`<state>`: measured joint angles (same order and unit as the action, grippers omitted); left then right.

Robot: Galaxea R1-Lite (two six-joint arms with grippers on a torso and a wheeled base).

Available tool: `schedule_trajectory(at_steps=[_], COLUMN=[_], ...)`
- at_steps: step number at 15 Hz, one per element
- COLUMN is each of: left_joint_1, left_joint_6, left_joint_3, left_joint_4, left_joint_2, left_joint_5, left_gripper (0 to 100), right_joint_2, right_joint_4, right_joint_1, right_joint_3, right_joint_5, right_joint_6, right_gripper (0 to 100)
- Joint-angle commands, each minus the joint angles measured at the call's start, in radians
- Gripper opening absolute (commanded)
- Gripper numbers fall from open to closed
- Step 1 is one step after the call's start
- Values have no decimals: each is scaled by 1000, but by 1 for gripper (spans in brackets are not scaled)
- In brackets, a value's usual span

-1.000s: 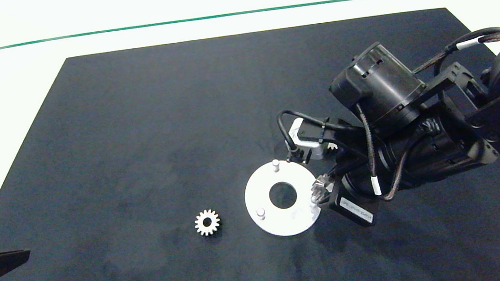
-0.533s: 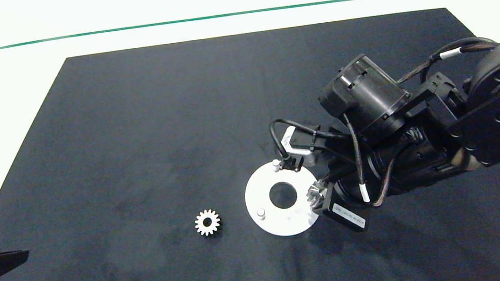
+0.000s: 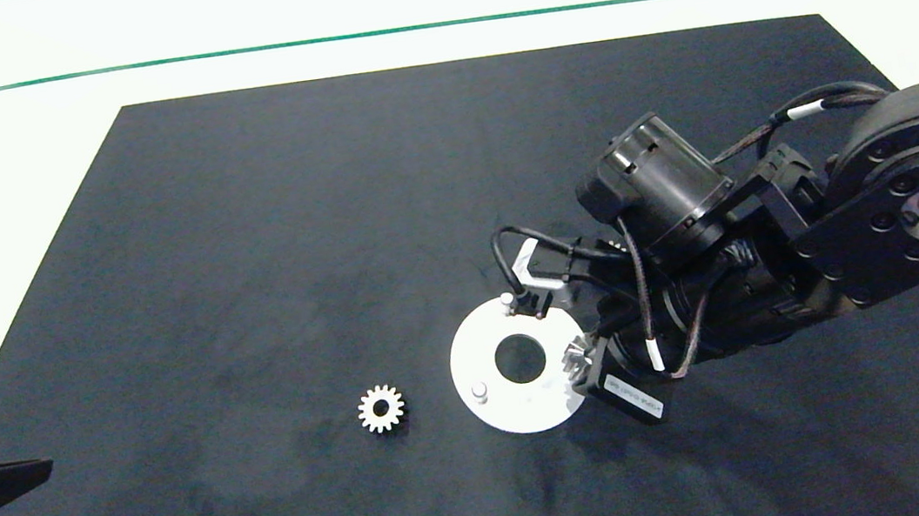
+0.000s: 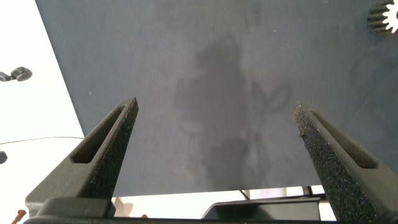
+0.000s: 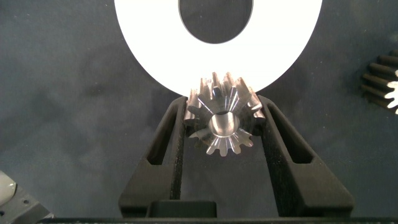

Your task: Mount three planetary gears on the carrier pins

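Right gripper pinches a planetary gear at the white carrier disc's rim. Left gripper sits spread wide, parked near the mat's left edge.

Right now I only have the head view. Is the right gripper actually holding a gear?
Observer: Yes. The right wrist view shows the right gripper shut on the held gear, which is tilted slightly at the rim of the white disc.
Operator: Where's the third gear?
Observer: The second loose gear lies on the mat beside the disc. The right arm hides it from your view.
Operator: Left gripper state?
Observer: The left gripper is open over bare mat, with nothing between its fingers.
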<state>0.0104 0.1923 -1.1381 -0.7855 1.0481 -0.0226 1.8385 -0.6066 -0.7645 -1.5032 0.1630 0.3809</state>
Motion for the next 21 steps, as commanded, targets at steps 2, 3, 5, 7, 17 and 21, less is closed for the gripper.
schedule_trajectory(at_steps=[2, 3, 5, 7, 17, 21], left_joint_1=[-3, -6, 0, -3, -6, -6], left_joint_6=[2, 2, 2, 2, 1, 2], left_joint_3=[0, 1, 0, 1, 1, 3], left_joint_4=[-6, -6, -4, -6, -6, -6], left_joint_2=[-10, -11, -14, -14, -16, -16], left_joint_5=[0, 0, 0, 0, 0, 0], left_gripper=[100, 100, 100, 100, 100, 100], right_joint_2=[10, 18, 21, 21, 22, 24], right_joint_4=[-4, -4, -4, -4, -2, -1], right_joint_1=[1, 2, 7, 8, 13, 11], right_joint_3=[-14, -15, -22, -20, -19, -19], right_joint_5=[3, 1, 1, 1, -3, -7], right_joint_6=[4, 4, 4, 4, 3, 3], right_gripper=[19, 19, 19, 19, 19, 19])
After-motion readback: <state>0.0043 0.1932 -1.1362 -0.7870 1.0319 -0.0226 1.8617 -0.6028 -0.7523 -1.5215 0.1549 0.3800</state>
